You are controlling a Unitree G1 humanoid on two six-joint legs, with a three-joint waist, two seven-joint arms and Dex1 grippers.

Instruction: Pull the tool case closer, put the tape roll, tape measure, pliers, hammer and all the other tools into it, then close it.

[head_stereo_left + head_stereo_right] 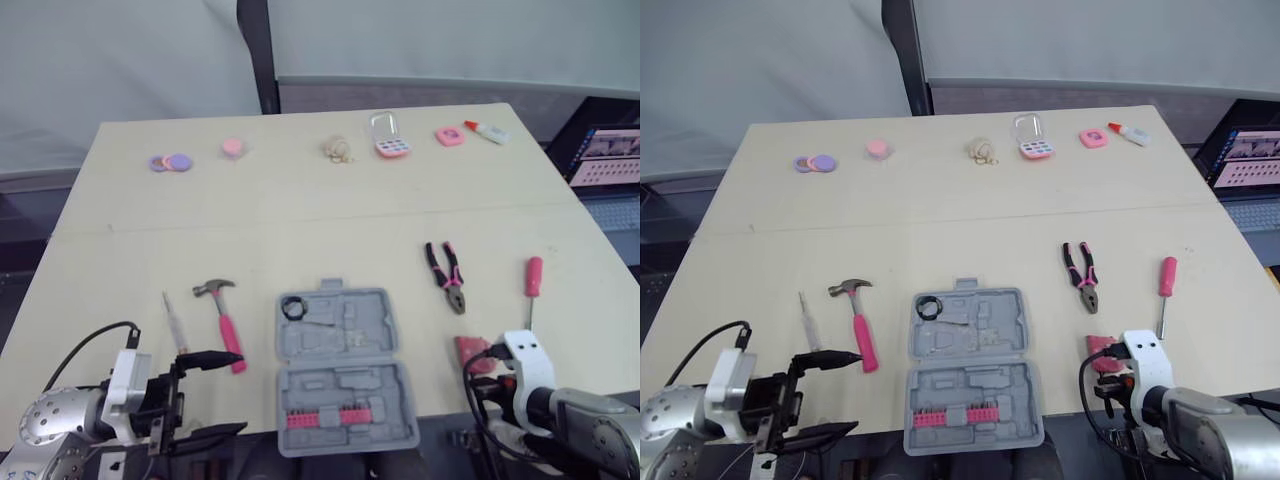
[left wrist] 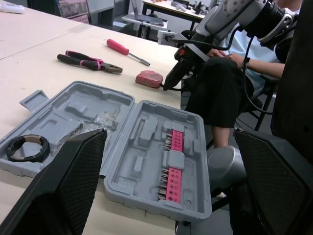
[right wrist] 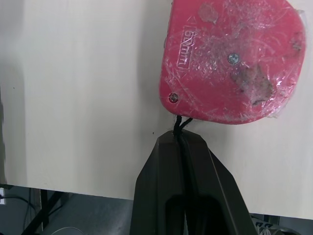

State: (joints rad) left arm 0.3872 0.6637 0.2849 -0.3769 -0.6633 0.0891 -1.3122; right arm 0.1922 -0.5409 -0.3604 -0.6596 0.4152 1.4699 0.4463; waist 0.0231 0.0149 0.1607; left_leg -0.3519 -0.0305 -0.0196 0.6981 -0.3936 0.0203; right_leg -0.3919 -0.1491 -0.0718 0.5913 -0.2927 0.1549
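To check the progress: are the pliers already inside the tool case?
No, the pliers lie on the table, apart from the open tool case, on its right.

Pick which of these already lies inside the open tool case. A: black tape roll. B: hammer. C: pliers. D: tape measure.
A: the black tape roll sits in a corner of the open tool case, while the hammer, pliers and tape measure lie outside it on the table.
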